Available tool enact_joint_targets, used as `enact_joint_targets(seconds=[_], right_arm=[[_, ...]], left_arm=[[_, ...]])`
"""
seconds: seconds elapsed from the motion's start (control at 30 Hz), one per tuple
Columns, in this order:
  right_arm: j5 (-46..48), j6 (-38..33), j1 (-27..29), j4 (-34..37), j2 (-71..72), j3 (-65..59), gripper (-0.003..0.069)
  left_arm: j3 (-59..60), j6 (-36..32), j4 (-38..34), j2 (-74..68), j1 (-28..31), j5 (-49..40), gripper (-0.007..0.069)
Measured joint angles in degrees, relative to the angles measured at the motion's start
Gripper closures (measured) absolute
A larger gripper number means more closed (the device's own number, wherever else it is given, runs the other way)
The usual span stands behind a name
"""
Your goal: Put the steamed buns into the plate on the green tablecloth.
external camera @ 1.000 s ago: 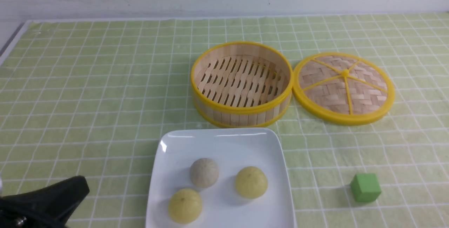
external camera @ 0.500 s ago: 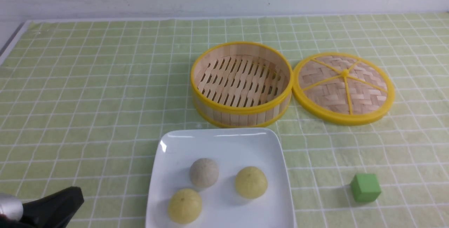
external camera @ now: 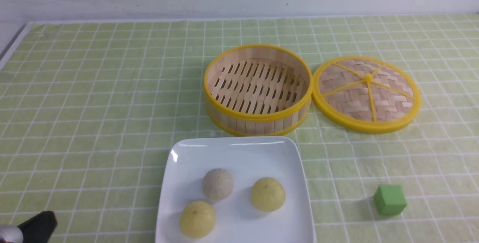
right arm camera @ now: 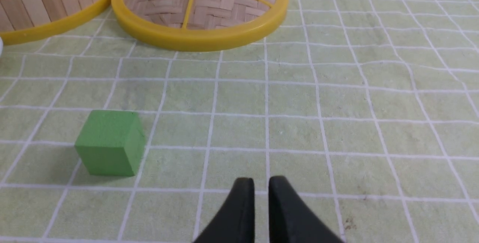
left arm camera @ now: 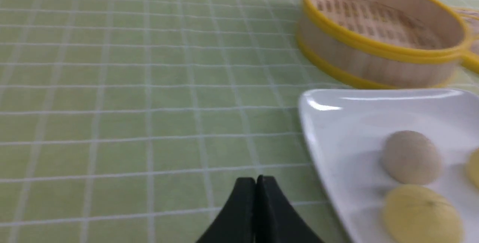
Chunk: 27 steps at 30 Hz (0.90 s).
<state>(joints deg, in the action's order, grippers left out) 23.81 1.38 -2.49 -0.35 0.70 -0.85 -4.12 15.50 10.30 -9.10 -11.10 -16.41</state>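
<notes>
Three steamed buns lie on the white square plate [external camera: 234,149] near the front of the green tablecloth [external camera: 93,104]: a greyish bun [external camera: 217,183], a pale yellow bun [external camera: 268,194] and another yellow bun [external camera: 197,219]. The left wrist view shows the plate [left arm camera: 348,123], the greyish bun [left arm camera: 411,157] and a yellow bun [left arm camera: 421,213]. My left gripper [external camera: 50,220] shows only its tip at the front left corner, well left of the plate; it [left arm camera: 256,179] is shut and empty. My right gripper [right arm camera: 261,181] hovers over bare cloth, jaws a narrow gap apart, holding nothing.
An empty bamboo steamer [external camera: 257,88] stands behind the plate, its woven lid [external camera: 366,93] lying flat to its right. A green cube [external camera: 390,199] sits right of the plate; in the right wrist view the cube [right arm camera: 110,142] lies apart from my right gripper.
My left gripper has drawn back toward the front left corner, away from the plate, and now only its tip shows. Buns, plate, steamer and cube have not moved.
</notes>
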Motion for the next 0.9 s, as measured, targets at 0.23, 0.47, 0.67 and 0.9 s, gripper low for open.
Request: enact_joint_targets(seconds=[0.23, 0.47, 0.67, 0.9], right_arm=[[0.0, 0.0, 0.0, 0.0, 0.0, 0.0, 0.0568], [0.0, 0.0, 0.0, 0.0, 0.0, 0.0, 0.0566], [0.0, 0.0, 0.0, -0.1, 0.0, 0.0, 0.0559], [0.0, 0.0, 0.0, -0.1, 0.0, 0.0, 0.0552]], left_arm=[[5.0, -2.1, -0.6, 8.1, 12.1, -1.0, 0.0606], [5.7, -2.1, -0.6, 9.8, 11.2, -2.2, 0.0597], [5.7, -2.1, -0.6, 9.8, 10.2, -4.1, 0.059], [5.7, -2.1, -0.6, 9.8, 10.2, -4.6, 0.0587]])
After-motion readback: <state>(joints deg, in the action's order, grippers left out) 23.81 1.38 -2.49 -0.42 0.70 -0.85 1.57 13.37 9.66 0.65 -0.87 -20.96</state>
